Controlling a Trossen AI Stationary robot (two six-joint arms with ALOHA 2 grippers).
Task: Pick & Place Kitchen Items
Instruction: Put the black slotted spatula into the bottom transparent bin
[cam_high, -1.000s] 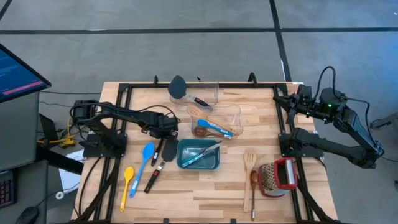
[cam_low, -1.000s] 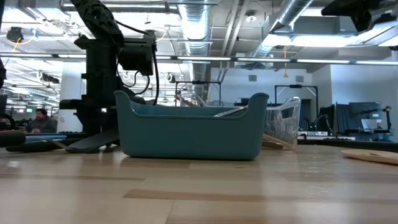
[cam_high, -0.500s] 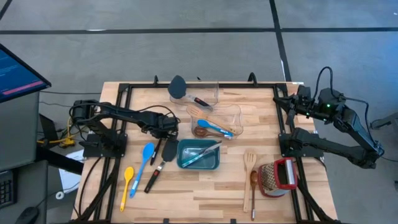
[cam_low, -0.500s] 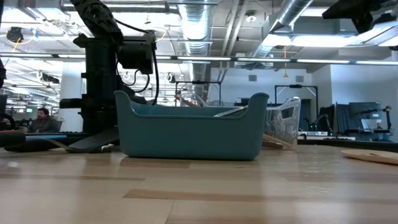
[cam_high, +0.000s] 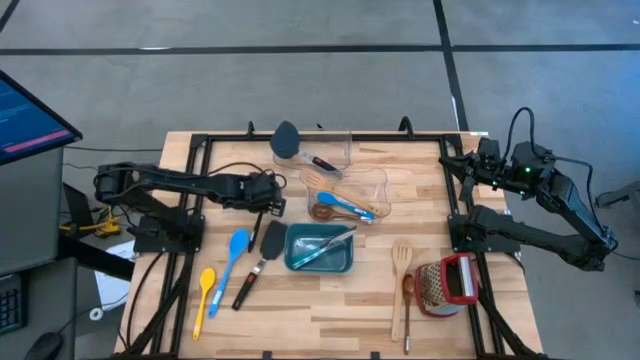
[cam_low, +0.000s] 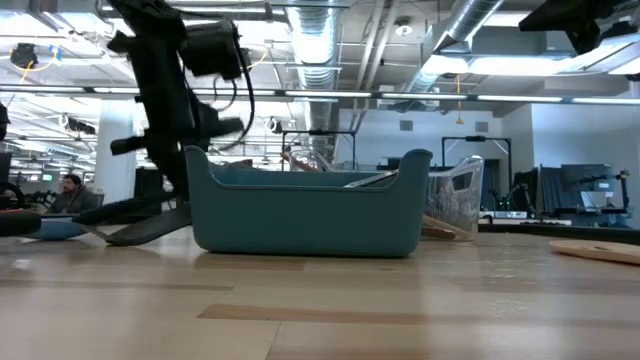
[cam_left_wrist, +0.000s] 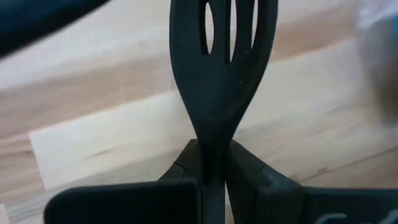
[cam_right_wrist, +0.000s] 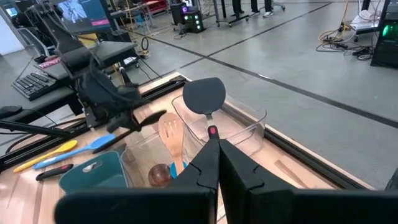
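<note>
**Left arm clamped on a slotted black spatula**

From above, I saw my left gripper (cam_high: 272, 203) at about ten o'clock of the teal bin (cam_high: 319, 248), clamped on the slotted spatula (cam_high: 252, 208). A second black spatula (cam_high: 258, 264) lay on the table (cam_high: 360, 310) at the bin's eight o'clock, beside the blue spoon (cam_high: 230, 258) and yellow spoon (cam_high: 203, 298). Two wooden utensils (cam_high: 402, 290) rested at five o'clock. The clear tub (cam_high: 345, 192) at twelve o'clock held more spoons. My right gripper (cam_high: 468, 165) waited at the table's two o'clock corner.

At table height, the left arm (cam_low: 170, 90) leaned over the bin's (cam_low: 305, 215) left end.

My left wrist camera showed both fingers (cam_left_wrist: 245, 171) pinched onto the spatula's (cam_left_wrist: 222, 56) neck.

My right wrist camera showed its fingers (cam_right_wrist: 239, 163) closed together, empty, facing a black ladle (cam_right_wrist: 204, 96).
</note>
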